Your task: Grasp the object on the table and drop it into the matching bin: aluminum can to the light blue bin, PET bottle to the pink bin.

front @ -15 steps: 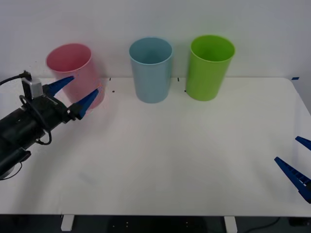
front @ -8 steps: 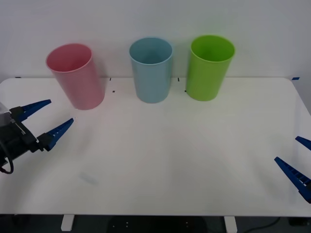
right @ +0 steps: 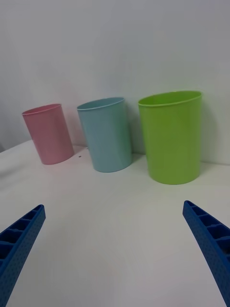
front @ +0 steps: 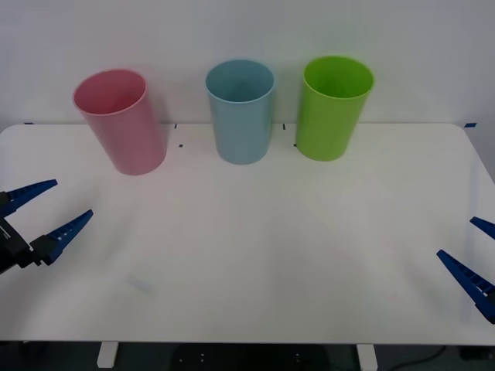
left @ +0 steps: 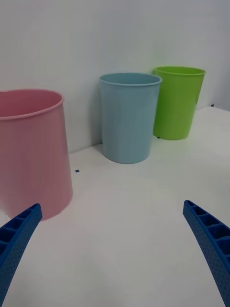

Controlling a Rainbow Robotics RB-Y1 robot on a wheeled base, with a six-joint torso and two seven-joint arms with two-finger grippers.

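three smooth plastic cup-shaped bins, each wider at the rim than at the base, stand upright in a row along the far edge of the white counter (front: 255, 247). the pink bin (front: 121, 120) is nearest the far left corner, the light blue bin (front: 240, 110) stands in the middle, and the lime green bin (front: 334, 106) is just to its right, apart from it. small dark marks dot the counter near the bins' bases. the left tool (front: 40, 212) hangs over the counter's left edge, near side of the pink bin, its blue ribbed tapered fingers spread apart and holding nothing. the right tool (front: 473, 255) sits at the counter's right edge near the front corner, fingers likewise spread wide and empty. i cannot tell where the can is.
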